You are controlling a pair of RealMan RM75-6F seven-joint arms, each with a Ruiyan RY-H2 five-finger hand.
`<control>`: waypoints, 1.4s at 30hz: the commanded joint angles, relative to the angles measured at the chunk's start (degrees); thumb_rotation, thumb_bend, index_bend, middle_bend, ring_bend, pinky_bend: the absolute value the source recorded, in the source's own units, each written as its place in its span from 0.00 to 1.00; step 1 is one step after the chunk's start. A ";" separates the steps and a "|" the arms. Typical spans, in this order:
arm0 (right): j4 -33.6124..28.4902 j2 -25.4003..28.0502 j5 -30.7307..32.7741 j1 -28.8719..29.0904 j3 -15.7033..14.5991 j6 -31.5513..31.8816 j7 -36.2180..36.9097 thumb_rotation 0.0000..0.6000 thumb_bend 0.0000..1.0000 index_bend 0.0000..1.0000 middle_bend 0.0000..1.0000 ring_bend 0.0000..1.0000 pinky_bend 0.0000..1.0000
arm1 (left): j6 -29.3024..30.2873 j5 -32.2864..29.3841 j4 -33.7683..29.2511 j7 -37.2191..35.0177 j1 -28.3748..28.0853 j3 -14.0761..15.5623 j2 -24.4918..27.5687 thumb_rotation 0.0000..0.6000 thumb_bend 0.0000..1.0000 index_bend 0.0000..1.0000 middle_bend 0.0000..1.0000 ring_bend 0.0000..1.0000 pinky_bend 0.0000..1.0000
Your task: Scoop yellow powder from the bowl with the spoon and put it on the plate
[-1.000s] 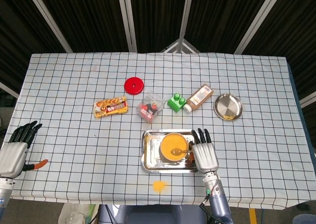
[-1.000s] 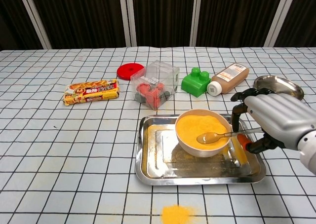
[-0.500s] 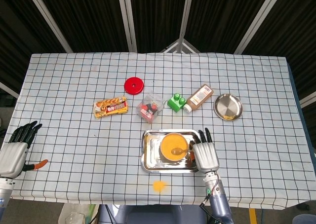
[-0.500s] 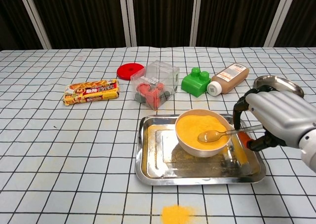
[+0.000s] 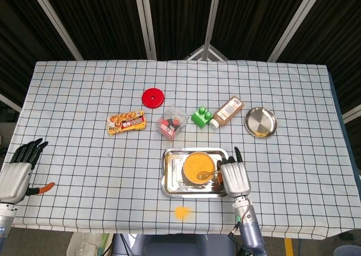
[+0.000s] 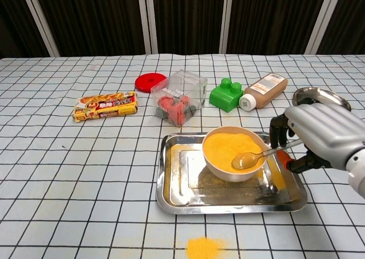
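Bright even overhead light, soft faint shadows, sharp focus, dark background

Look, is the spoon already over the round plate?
No, the spoon held by the right hand sits over the bowl of yellow powder, apart from the plate.

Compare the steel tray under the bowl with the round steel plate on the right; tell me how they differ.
The tray is rectangular; the plate is round. The tray looks larger in the head view. The tray carries the bowl of yellow powder, with powder dusted across its floor; the plate holds only a small yellow trace near its front edge. The tray sits at the table's near edge, beside the right hand; the plate lies farther back, right of the brown bottle. Both are shiny metal.
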 commanded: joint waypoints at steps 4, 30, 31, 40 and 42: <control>0.09 -0.05 -0.08 -0.10 0.05 0.05 0.06 1.00 0.58 0.71 0.54 0.43 0.20 | -0.02 0.01 -0.03 0.01 0.00 0.02 0.03 1.00 0.00 0.00 0.00 0.00 0.00; 0.34 -0.54 -1.52 -0.16 0.50 0.99 -0.94 1.00 0.61 0.80 0.61 0.49 0.29 | -0.03 -0.04 -0.18 -0.34 0.00 -0.01 0.18 1.00 0.00 0.00 0.00 0.00 0.00; 0.38 -0.56 -1.79 -0.10 0.53 1.11 -1.10 1.00 0.61 0.80 0.61 0.49 0.29 | -0.06 -0.04 -0.19 -0.40 0.00 -0.01 0.20 1.00 0.00 0.00 0.00 0.00 0.00; 0.20 -0.53 -2.18 -0.17 0.84 1.71 -2.03 1.00 0.64 0.89 0.66 0.53 0.31 | -0.13 -0.03 -0.16 -0.55 -0.05 -0.02 0.28 1.00 0.00 0.00 0.00 0.00 0.00; 0.29 -0.55 -2.39 -0.26 0.67 1.84 -2.17 1.00 0.66 0.90 0.67 0.54 0.31 | -0.09 -0.02 -0.16 -0.58 -0.03 -0.02 0.29 1.00 0.00 0.00 0.00 0.00 0.00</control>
